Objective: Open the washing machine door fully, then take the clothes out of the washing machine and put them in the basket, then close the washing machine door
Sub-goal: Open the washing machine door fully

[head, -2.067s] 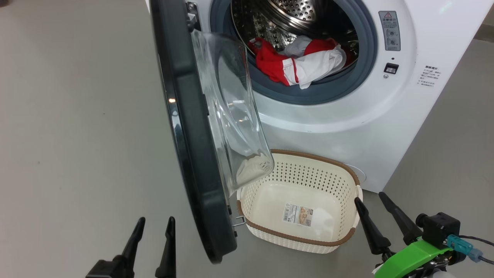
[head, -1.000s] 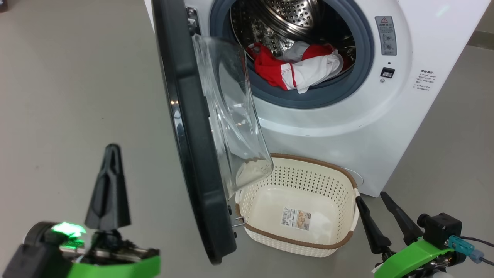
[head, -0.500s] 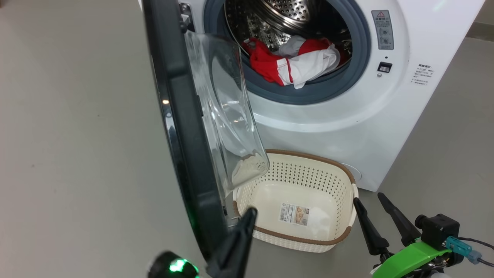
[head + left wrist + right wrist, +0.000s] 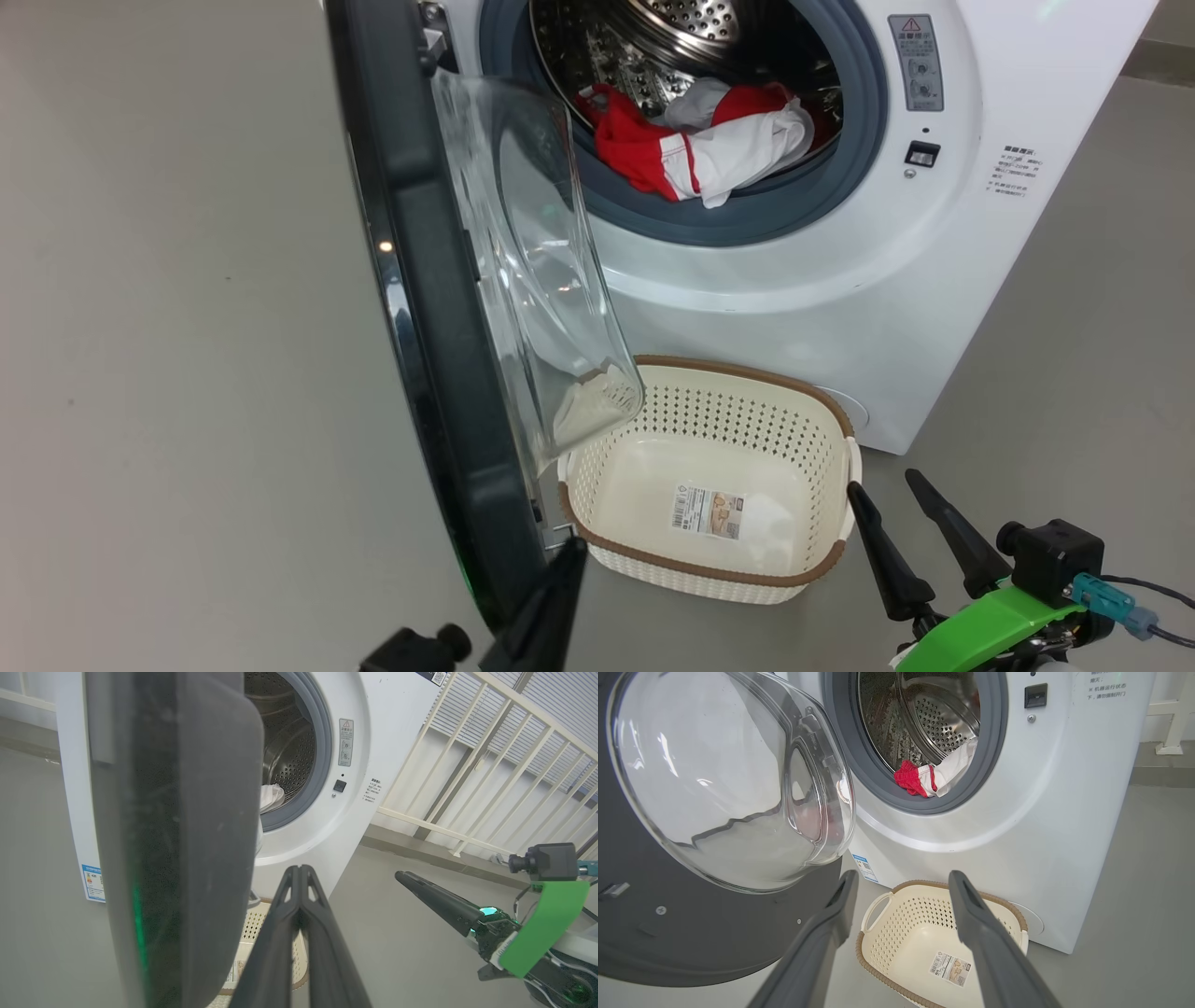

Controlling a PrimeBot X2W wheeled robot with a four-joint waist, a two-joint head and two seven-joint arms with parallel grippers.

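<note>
The washing machine [image 4: 840,280] stands with the washing machine door [image 4: 439,373] swung out toward me, glass bowl [image 4: 728,779] facing right. Red and white clothes [image 4: 709,149] lie at the drum's mouth, also in the right wrist view as clothes [image 4: 924,777]. The cream basket [image 4: 738,373] sits empty on the floor below the opening. My left gripper [image 4: 569,555] is shut with nothing in it, its tip beside the door's near edge [image 4: 187,835] on the inner side, by the latch. Whether it touches the door I cannot tell. My right gripper [image 4: 881,481] stands open just right of the basket [image 4: 878,961].
Grey floor spreads left of the door and right of the machine. A white railing [image 4: 467,788] runs behind the machine's right side. The door's glass bowl hangs over the basket's left end.
My left gripper closed, then swung from the floor left of the door round to its near edge by the basket. The head camera shifted slightly. The right arm has not moved.
</note>
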